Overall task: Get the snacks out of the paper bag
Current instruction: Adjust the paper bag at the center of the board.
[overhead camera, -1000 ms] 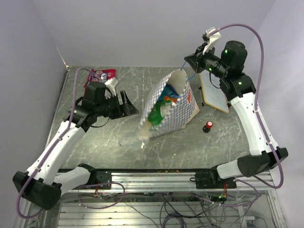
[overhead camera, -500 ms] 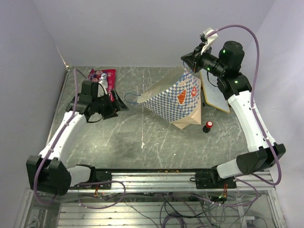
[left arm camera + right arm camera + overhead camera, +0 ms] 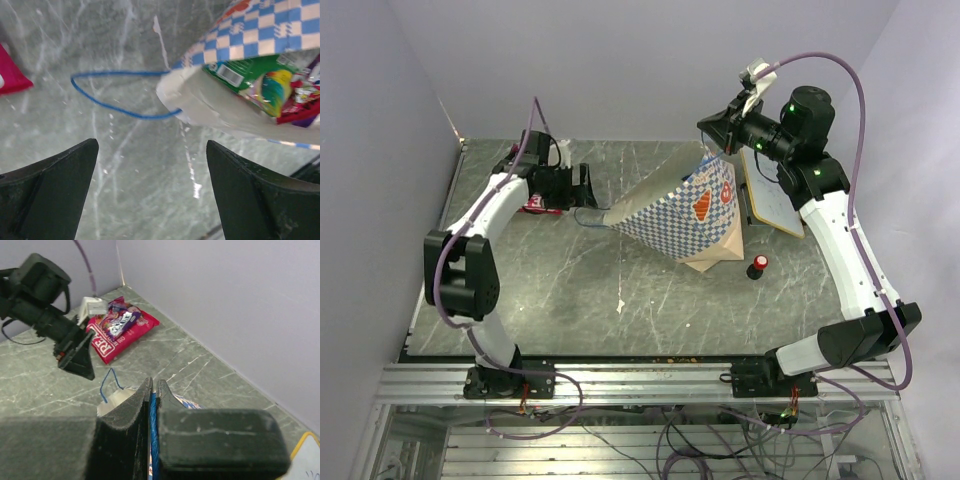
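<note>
The blue-and-white checkered paper bag (image 3: 685, 215) hangs tilted, its mouth low and to the left. My right gripper (image 3: 712, 135) is shut on the bag's blue cord handle (image 3: 153, 412) and holds it up. My left gripper (image 3: 582, 188) is open and empty, just left of the bag's mouth (image 3: 197, 97). Inside the mouth I see a green packet (image 3: 245, 75) and red and pink ones. The other blue handle (image 3: 110, 95) sticks out in a loop above the table. A red "REAL" packet (image 3: 122, 337) with a pink-purple candy bag (image 3: 120, 320) on it lies at the back left.
A small red-and-black knob (image 3: 758, 265) stands right of the bag. A white board with a yellow edge (image 3: 772, 195) lies behind it under the right arm. Walls close the back and both sides.
The bag has tipped from mouth-up to mouth-down-left. My left arm has moved lower and further back, beside the bag's mouth. The right gripper still holds the handle.
</note>
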You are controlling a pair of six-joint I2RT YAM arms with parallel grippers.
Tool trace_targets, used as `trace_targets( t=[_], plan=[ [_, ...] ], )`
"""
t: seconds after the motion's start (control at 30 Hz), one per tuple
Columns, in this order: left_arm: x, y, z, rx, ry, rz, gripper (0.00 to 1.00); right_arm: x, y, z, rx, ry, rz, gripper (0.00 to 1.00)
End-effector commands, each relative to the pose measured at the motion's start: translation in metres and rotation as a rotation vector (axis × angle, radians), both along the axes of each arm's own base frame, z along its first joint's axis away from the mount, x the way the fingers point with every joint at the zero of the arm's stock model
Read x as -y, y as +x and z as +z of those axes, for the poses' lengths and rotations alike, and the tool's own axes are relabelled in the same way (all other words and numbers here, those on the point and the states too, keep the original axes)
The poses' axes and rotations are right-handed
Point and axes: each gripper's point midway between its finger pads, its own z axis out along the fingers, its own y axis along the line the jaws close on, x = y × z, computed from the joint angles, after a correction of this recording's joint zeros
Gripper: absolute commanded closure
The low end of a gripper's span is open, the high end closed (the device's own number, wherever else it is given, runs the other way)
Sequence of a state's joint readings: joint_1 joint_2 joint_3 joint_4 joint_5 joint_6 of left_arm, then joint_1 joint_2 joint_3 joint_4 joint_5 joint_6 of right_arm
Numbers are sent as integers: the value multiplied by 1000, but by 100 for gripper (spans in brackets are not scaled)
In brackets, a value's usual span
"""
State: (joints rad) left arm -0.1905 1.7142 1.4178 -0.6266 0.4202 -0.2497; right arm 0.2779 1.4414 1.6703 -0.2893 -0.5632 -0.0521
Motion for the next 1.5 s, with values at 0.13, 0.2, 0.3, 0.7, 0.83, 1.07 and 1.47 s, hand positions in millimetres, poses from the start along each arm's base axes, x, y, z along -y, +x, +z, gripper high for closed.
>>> trace_targets(
  t=[0.13,0.2,0.3,0.7,0.83,1.07,1.47],
  plan=[
    [20,27,-40,122,-33,-315,1,-11,-35,58,147,87,122,100],
    [30,35,-51,144,-87,-344,1,-13,-38,59,138,90,142,100],
    [47,24,-59,95,-212,-394,3,-14,-40,61,135,90,150,100],
    [41,-94,-50,-11,-348,-282,13,-7,-23,62,182,65,85,100],
    [42,-96,-45,-34,-378,-205,45,-8,-19,62,178,69,77,100],
    [68,-121,-27,-117,-389,-235,93,19,24,61,229,-23,-117,100],
    [86,-169,-41,-147,-292,-324,43,17,29,88,297,37,-54,100]
  ],
)
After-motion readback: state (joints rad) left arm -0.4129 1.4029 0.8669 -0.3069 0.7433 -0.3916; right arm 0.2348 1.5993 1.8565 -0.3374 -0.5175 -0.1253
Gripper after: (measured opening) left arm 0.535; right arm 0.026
